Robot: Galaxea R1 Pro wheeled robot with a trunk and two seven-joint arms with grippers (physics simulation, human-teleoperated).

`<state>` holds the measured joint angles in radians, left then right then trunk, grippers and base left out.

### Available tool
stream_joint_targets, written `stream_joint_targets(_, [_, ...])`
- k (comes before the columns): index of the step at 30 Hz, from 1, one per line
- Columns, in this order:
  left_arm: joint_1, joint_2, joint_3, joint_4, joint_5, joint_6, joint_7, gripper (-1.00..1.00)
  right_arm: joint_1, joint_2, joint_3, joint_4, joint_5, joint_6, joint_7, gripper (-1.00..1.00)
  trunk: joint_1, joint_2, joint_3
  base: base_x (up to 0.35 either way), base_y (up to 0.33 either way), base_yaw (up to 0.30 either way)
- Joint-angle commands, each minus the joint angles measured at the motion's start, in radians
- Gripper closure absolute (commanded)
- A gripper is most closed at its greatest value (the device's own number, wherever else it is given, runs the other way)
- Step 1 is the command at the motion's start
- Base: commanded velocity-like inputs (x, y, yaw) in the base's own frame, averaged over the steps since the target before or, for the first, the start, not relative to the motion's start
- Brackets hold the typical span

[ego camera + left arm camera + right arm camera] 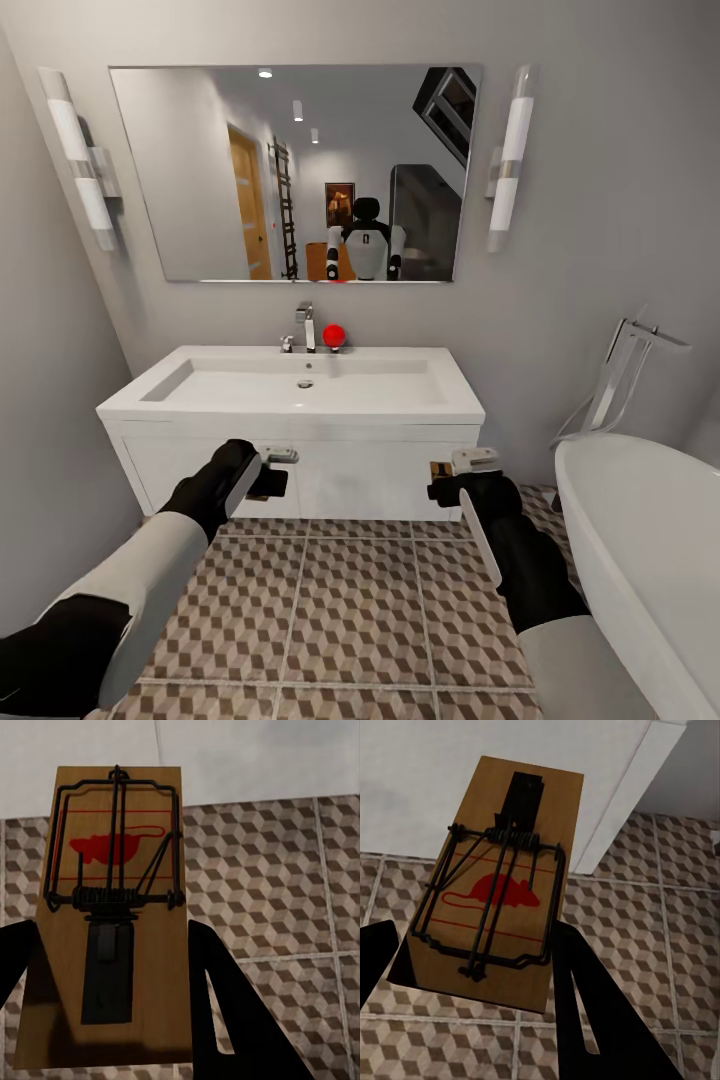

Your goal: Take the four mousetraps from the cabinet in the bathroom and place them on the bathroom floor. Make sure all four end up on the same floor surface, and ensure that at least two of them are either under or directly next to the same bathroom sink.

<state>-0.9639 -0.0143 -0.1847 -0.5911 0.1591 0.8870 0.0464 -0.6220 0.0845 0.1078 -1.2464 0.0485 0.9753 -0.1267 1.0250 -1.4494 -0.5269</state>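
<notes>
Left gripper (pixel 272 470): clamped on a mousetrap (pixel 112 922), black fingers (pixel 225 1012) on both long edges. Wooden plate, black wire bar and spring, red mouse print, seen face-on in left wrist view.

Right gripper (pixel 455 478): same story, closed around a second mousetrap (pixel 495 885), fingers (pixel 585 1005) flanking the plate, wire side toward the camera. Small edge of that trap visible in head view (pixel 441 470).

Both held above the bathroom floor (pixel 330 600), not touching it. Cube-pattern tiles beneath each trap in the wrist views.

Both grippers level, just in front of the white vanity (pixel 300 470) under the sink (pixel 300 385); left near its left half, right near its right corner.

Further out: faucet (pixel 305 328) with a red ball (pixel 334 335) beside it, mirror (pixel 300 170) above, white bathtub (pixel 640 540) at right.
</notes>
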Motion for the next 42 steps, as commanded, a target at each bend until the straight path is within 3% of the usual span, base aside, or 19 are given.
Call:
stream_joint_targets(1, [0.000, 0.001, -0.004, -0.001, 0.005, 0.004, 0.004, 1.00, -0.001, 0.000, 0.001, -0.001, 0.004, 0.005, -0.002, 1.00, 0.000, -0.001, -0.001, 0.000, 0.000, 0.000])
stream_joint_targets(11, [0.004, 0.001, -0.004, -0.001, 0.005, 0.003, 0.002, 1.00, -0.001, 0.000, 0.001, 0.001, 0.004, 0.005, -0.002, 1.00, 0.000, -0.001, -0.001, -0.011, 0.000, 0.000])
stream_joint_targets(25, [0.007, 0.002, -0.004, 0.000, 0.005, 0.003, 0.001, 1.00, -0.001, 0.000, 0.001, 0.001, 0.004, 0.005, -0.002, 1.00, 0.000, -0.001, -0.001, -0.271, 0.000, 0.000])
stream_joint_targets(42, [0.008, 0.001, -0.004, 0.027, 0.005, 0.003, 0.001, 1.00, -0.001, 0.000, 0.001, 0.001, 0.004, 0.005, -0.002, 1.00, 0.008, -0.015, -0.007, -0.016, 0.000, 0.000])
